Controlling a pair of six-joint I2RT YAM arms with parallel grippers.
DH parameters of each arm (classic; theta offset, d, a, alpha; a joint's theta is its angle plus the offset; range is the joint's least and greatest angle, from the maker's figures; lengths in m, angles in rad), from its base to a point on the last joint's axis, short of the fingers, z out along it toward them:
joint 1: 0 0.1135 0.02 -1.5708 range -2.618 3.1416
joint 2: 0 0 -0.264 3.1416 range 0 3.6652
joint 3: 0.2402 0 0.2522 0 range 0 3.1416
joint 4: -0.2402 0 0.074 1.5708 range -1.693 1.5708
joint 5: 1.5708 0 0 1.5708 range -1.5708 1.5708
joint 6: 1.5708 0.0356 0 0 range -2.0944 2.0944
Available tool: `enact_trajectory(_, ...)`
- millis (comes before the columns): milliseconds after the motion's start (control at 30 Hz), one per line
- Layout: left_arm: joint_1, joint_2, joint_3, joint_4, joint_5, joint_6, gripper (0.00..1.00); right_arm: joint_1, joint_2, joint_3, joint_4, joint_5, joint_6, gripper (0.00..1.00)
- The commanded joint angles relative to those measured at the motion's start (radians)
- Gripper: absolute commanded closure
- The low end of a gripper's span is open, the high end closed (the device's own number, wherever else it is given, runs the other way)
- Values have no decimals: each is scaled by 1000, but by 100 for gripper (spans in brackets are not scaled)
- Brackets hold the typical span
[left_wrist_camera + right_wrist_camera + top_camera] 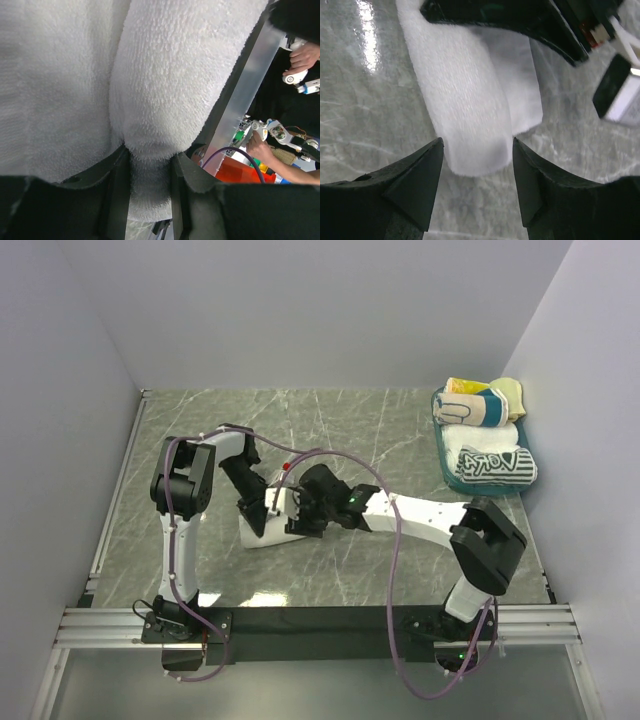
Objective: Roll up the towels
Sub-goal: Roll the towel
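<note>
In the upper right of the top view, a tray holds finished work: a striped roll and a printed roll, lying side by side with other cloth packed around them that is hard to sort out.

The white towel lies on the table at the centre of that view, under the two wrists. From the right wrist it reads as a thick roll running from the top of the frame to just above the fingers, with a thin flat flap along its right side (so the roll looks mostly formed but not closed).

The left gripper is clamped on the towel: a fold of pile is squeezed narrow between its two fingers at the lower middle of the frame. The right gripper stands spread, with its fingers either side of the roll's near end and a gap showing on each side, so it grips nothing.

By my reading the task is well along. What is left is to wrap the last flap in, and probably to set this roll in the tray.
</note>
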Motion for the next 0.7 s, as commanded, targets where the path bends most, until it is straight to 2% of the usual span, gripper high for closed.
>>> enact_trajectory(0, 14, 47, -26, 220, -194, 81, 78, 22, 39, 4, 87, -16, -92, 36)
enact_trajectory(133, 17, 35, -24, 234, -187, 80, 76, 29, 127, 43, 52, -45, -111, 38)
enact_trajectory(200, 20, 27, -26, 245, -187, 72, 74, 29, 188, 79, 4, -63, -122, 43)
enact_trajectory(300, 25, 21, -20, 248, -181, 72, 71, 27, 253, 119, -57, -83, -117, 61)
enact_trajectory(333, 31, 18, -20, 252, -174, 72, 69, 29, 271, 141, -79, -89, -113, 83)
enact_trajectory(367, 37, 12, -20, 259, -171, 69, 67, 29, 274, 148, -99, -106, -100, 93)
enact_trajectory(400, 42, -2, -21, 265, -166, 64, 66, 27, 273, 152, -132, -115, -94, 100)
enact_trajectory(533, 98, -59, -15, 308, -122, 47, 56, 27, 251, 158, -246, -171, -56, 100)
enact_trajectory(667, 219, -148, 19, 354, 5, 20, 42, 18, 313, 233, -433, -229, 10, 100)
